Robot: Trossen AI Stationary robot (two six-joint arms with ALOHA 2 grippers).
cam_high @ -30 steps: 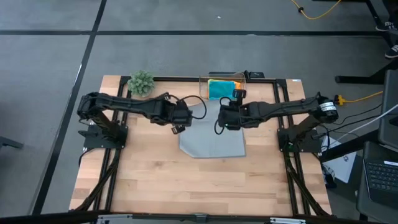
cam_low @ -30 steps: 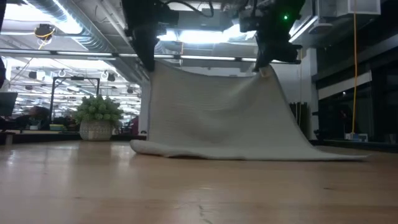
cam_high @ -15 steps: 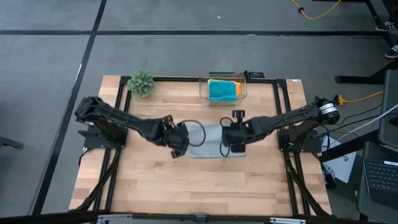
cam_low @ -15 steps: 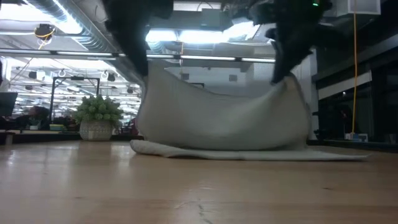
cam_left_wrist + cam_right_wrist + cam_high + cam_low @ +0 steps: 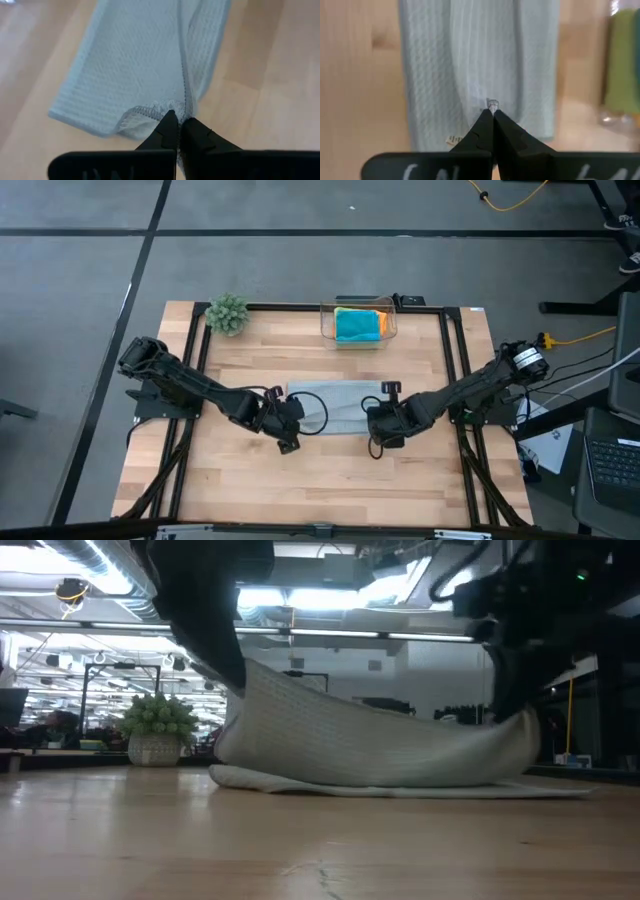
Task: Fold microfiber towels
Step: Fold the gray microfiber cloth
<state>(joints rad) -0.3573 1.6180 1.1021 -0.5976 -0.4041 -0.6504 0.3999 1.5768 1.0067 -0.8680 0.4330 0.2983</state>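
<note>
1. We have the soft light grey microfiber towel (image 5: 335, 406) lying mid-table on the pale wooden table (image 5: 330, 480), doubled over with its upper layer carried toward the near edge. It is not flat yet: in the low view the upper layer (image 5: 370, 735) rises high at one end and sags toward the other.

2. The left gripper (image 5: 287, 442) is pinched tight on 1 near corner; in its wrist view the stitched hem (image 5: 165, 106) sits right at the tips. The right gripper (image 5: 380, 444) is clamped on the other near corner, with only a tuft of cloth (image 5: 493, 105) visible at its tips.

3. Risk 1: that right-hand bite looks thin, so a tug could pull the corner free and the layer would flop back crooked.

4. Risk 2: the 2 corners hang at unequal heights in the low view, so letting go now could land the edges skewed rather than matched.

5. Risk 3: dragging further toward the near edge could slide the bottom layer too, shifting the fold line.

6. Risk 4: we judge the tips are well clear of the wood, but pressing too low could scrape it.

7. The clear plastic box (image 5: 358, 326) at the far edge holds a turquoise blue cloth (image 5: 355, 325), well apart from the work.
</note>
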